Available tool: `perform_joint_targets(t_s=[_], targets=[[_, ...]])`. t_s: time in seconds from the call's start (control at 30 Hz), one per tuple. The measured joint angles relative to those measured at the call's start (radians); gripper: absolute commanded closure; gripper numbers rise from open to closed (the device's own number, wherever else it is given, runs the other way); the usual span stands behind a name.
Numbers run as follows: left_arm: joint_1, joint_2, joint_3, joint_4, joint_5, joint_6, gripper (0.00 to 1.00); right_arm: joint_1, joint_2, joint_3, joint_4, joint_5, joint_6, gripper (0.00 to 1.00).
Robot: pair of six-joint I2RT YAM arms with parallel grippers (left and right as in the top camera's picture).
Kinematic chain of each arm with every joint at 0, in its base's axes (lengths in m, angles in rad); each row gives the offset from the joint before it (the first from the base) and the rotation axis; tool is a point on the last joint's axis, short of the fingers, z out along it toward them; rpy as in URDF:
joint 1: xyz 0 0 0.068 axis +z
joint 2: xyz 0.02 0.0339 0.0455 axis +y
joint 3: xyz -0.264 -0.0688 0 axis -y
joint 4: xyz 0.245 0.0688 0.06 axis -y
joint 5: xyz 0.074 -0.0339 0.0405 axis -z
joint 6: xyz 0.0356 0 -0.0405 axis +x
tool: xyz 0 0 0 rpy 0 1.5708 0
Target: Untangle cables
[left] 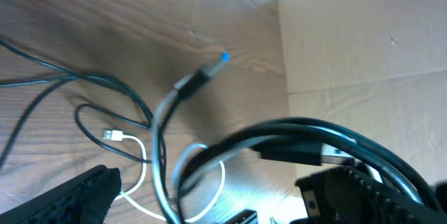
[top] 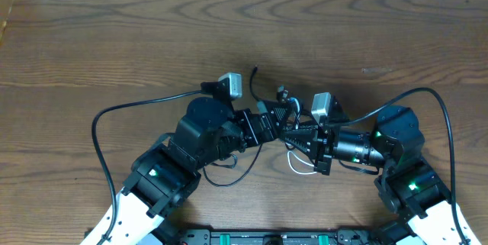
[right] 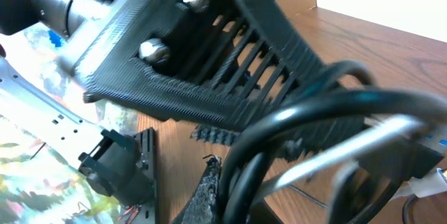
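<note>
Left fingers [top: 274,127] spread wide, gripping nothing. Right fingers [top: 299,137] pressed together, pinching the cables [right: 349,144] where the arms meet, just 6 o'clock of surface [top: 114,31] centre. White loop [top: 303,172] lies at 6 o'clock of the pinch. Blue-tipped plug [left: 204,75] points 1 o'clock in left wrist view.

A robotics lab bench: a dark brown wood-grain table [top: 114,39] bears two black-and-white robot arms [top: 164,172], grey camera boxes [top: 231,85] on their wrists, a cardboard wall [left: 363,35] alongside.
</note>
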Motion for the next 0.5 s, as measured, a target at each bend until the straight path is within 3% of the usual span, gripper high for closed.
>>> perform_joint_targets(t_s=[0.5], targets=[[-0.012, 0.012, 0.0, 0.004, 0.004, 0.048, 0.02, -0.006, 0.006, 0.0, 0.0, 0.003, 0.0, 0.99]])
